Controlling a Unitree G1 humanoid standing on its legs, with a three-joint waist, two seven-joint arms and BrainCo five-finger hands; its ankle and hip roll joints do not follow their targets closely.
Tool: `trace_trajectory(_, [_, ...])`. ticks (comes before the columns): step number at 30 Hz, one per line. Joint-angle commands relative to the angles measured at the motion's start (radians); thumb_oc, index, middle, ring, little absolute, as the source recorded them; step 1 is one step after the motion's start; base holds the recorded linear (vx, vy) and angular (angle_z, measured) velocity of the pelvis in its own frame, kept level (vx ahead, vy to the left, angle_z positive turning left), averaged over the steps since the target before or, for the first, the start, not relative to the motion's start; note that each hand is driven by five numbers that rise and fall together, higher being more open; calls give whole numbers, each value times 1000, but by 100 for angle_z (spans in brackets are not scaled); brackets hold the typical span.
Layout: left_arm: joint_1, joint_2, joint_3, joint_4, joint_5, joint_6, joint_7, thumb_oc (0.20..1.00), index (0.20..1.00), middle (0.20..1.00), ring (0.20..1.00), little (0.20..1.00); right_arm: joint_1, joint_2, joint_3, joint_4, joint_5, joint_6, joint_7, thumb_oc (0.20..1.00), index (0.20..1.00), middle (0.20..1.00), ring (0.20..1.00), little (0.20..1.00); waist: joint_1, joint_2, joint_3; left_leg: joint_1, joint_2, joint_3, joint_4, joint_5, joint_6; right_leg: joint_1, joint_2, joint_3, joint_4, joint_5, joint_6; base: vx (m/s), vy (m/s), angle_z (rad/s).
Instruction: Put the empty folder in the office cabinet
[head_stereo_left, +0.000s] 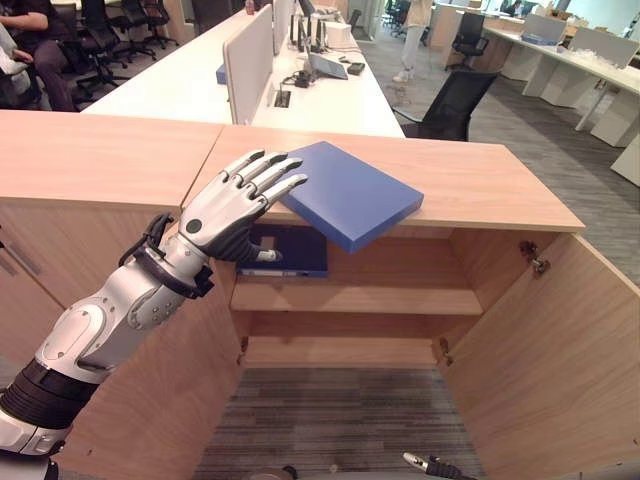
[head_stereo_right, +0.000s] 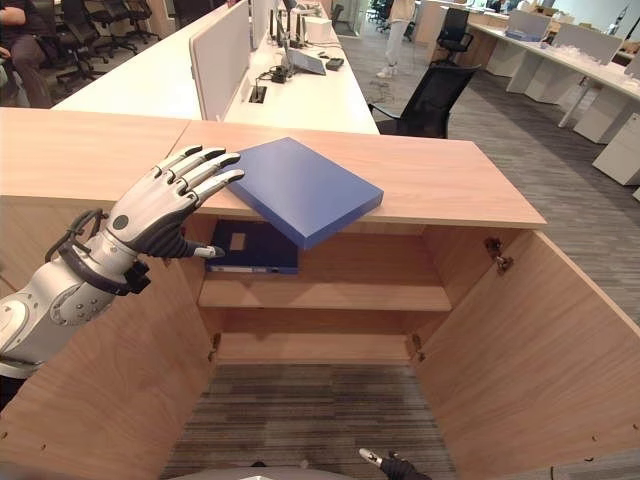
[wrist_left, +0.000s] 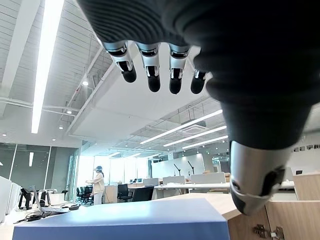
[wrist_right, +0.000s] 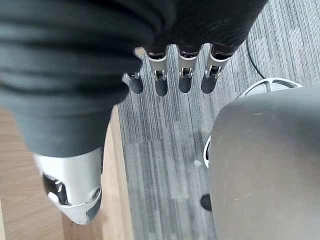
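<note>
A blue folder (head_stereo_left: 345, 192) lies flat on the wooden cabinet top (head_stereo_left: 480, 185), one corner jutting out over the front edge above the open compartment. My left hand (head_stereo_left: 225, 215) is open at the folder's left edge, fingers straight and spread away from that corner, thumb hanging below the cabinet top's edge. In the left wrist view the fingers (wrist_left: 152, 75) stand straight above the folder (wrist_left: 125, 220). My right hand (wrist_right: 160, 80) hangs low over the carpet with relaxed fingers; its fingertips (head_stereo_left: 430, 465) peek in at the bottom of the eye views.
Both cabinet doors stand open, right door (head_stereo_left: 560, 340) and left door (head_stereo_left: 150, 400). A dark blue folder (head_stereo_left: 290, 250) lies on the upper shelf (head_stereo_left: 350, 298). Behind are white desks, a black office chair (head_stereo_left: 450, 100), and a seated person (head_stereo_left: 30, 50).
</note>
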Motion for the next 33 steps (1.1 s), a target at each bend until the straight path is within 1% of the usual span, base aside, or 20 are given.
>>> trace_trajectory(1, [-11, 27, -5, 35, 62, 21, 31, 1000, 1000, 1000, 1000, 1000, 6, -15, -8, -36, -17, -29, 0, 1000, 1000, 1000, 1000, 1000, 8, -24, -23, 5, -29, -22, -74, -49, 16, -3, -34, -41, 66, 104, 69, 18, 34, -11])
trace_trajectory(5, [-14, 32, -12, 88, 92, 33, 40, 1000, 1000, 1000, 1000, 1000, 14, -19, -17, -39, -16, -30, 3, 1000, 1000, 1000, 1000, 1000, 3, -26, -26, 12, -33, -16, -74, -53, 20, 0, -40, -39, 64, 117, 73, 4, 11, -3])
trace_trajectory(9, [-45, 28, -19, 165, 137, 62, 74, 1000, 1000, 1000, 1000, 1000, 24, -24, -22, -44, -16, -33, 4, 1000, 1000, 1000, 1000, 1000, -8, -30, -32, 19, -39, -6, -74, -56, 25, -2, -48, -36, 69, 127, 77, 1, 13, -7])
trace_trajectory(16, [-90, 14, -42, 204, 161, 76, 94, 1000, 1000, 1000, 1000, 1000, 36, -29, -27, -45, -14, -35, 7, 1000, 1000, 1000, 1000, 1000, -24, -33, -38, 27, -48, 8, -73, -61, 33, -8, -58, -24, 73, 146, 85, 0, 30, -9])
trace_trajectory(17, [-134, 15, -71, 226, 173, 80, 103, 1000, 1000, 1000, 1000, 1000, 42, -34, -25, -45, -12, -37, 11, 1000, 1000, 1000, 1000, 1000, -37, -33, -42, 34, -52, 19, -73, -65, 38, -13, -65, -16, 78, 159, 91, 12, 57, -10])
trace_trajectory(18, [-148, 15, -77, 231, 178, 83, 106, 1000, 1000, 1000, 1000, 1000, 44, -36, -24, -47, -11, -38, 13, 1000, 1000, 1000, 1000, 1000, -43, -33, -44, 35, -53, 25, -73, -66, 38, -14, -67, -14, 78, 163, 93, 17, 67, -10])
trace_trajectory(21, [-186, 12, -107, 250, 188, 86, 117, 1000, 1000, 1000, 1000, 1000, 47, -36, -23, -47, -11, -40, 13, 1000, 1000, 1000, 1000, 1000, -49, -34, -46, 38, -55, 32, -74, -68, 42, -18, -70, -7, 79, 175, 97, 7, 37, -15])
trace_trajectory(22, [-222, 18, -129, 270, 195, 94, 125, 1000, 1000, 1000, 1000, 1000, 52, -42, -22, -48, -9, -43, 15, 1000, 1000, 1000, 1000, 1000, -63, -32, -47, 41, -57, 44, -73, -69, 45, -24, -74, -1, 82, 185, 99, -6, 33, -14])
trace_trajectory(23, [-231, 17, -138, 277, 195, 94, 128, 1000, 1000, 1000, 1000, 1000, 52, -41, -24, -48, -9, -43, 15, 1000, 1000, 1000, 1000, 1000, -59, -34, -46, 41, -57, 45, -73, -69, 46, -25, -75, 0, 83, 186, 100, -1, 68, -7])
trace_trajectory(24, [-266, 23, -160, 295, 200, 96, 135, 1000, 1000, 1000, 1000, 1000, 51, -47, -18, -51, -10, -46, 17, 1000, 1000, 1000, 1000, 1000, -76, -28, -49, 46, -59, 57, -73, -73, 49, -30, -82, 8, 87, 206, 108, 2, 75, -16])
trace_trajectory(25, [-286, 29, -176, 306, 199, 97, 137, 1000, 1000, 1000, 1000, 1000, 51, -50, -20, -53, -10, -46, 20, 1000, 1000, 1000, 1000, 1000, -82, -25, -48, 50, -61, 65, -73, -76, 54, -36, -89, 15, 95, 224, 114, 17, 116, -20])
trace_trajectory(26, [-315, 24, -213, 317, 193, 98, 130, 1000, 1000, 1000, 1000, 1000, -25, -36, -19, -33, 10, -25, -5, 1000, 1000, 1000, 1000, 1000, -75, -18, -61, 54, -65, 70, -73, -79, 58, -35, -97, 17, 105, 235, 117, 29, 122, -25])
trace_trajectory(27, [-343, 19, -246, 312, 191, 89, 129, 1000, 1000, 1000, 1000, 1000, -74, -14, -16, -10, 15, -35, -38, 1000, 1000, 1000, 1000, 1000, -61, -14, -60, 60, -67, 70, -73, -82, 63, -33, -104, 15, 115, 237, 119, 31, 88, -22])
trace_trajectory(28, [-356, 20, -255, 315, 190, 89, 130, 1000, 1000, 1000, 1000, 1000, -82, -9, -20, -3, 16, -39, -41, 1000, 1000, 1000, 1000, 1000, -57, -19, -54, 61, -68, 70, -73, -83, 63, -32, -106, 16, 117, 236, 119, 32, 149, -40])
trace_trajectory(29, [-370, 1, -280, 335, 187, 102, 134, 1000, 1000, 1000, 1000, 1000, -119, 22, -8, 8, 31, -31, -60, 1000, 1000, 1000, 1000, 1000, -52, -9, -60, 76, -77, 74, -70, -92, 71, -28, -127, 22, 138, 254, 125, 20, 154, -34])
trace_trajectory(30, [-372, -3, -283, 347, 184, 105, 133, 1000, 1000, 1000, 1000, 1000, -122, 36, -7, 3, 33, -25, -60, 1000, 1000, 1000, 1000, 1000, -50, -11, -58, 86, -84, 77, -69, -98, 75, -28, -141, 29, 155, 266, 127, 17, 210, -25])
trace_trajectory(32, [-340, -4, -260, 349, 182, 111, 129, 1000, 1000, 1000, 1000, 1000, -105, 43, -18, -2, 31, -18, -60, 1000, 1000, 1000, 1000, 1000, -48, -18, -52, 107, -107, 72, -66, -110, 88, -29, -168, 53, 202, 319, 133, -3, 146, 3])
trace_trajectory(33, [-330, -3, -251, 343, 183, 111, 127, 1000, 1000, 1000, 1000, 1000, -102, 41, -15, -4, 30, -17, -61, 1000, 1000, 1000, 1000, 1000, -50, -17, -52, 109, -111, 73, -66, -111, 91, -31, -173, 56, 208, 319, 133, -5, 68, 8])
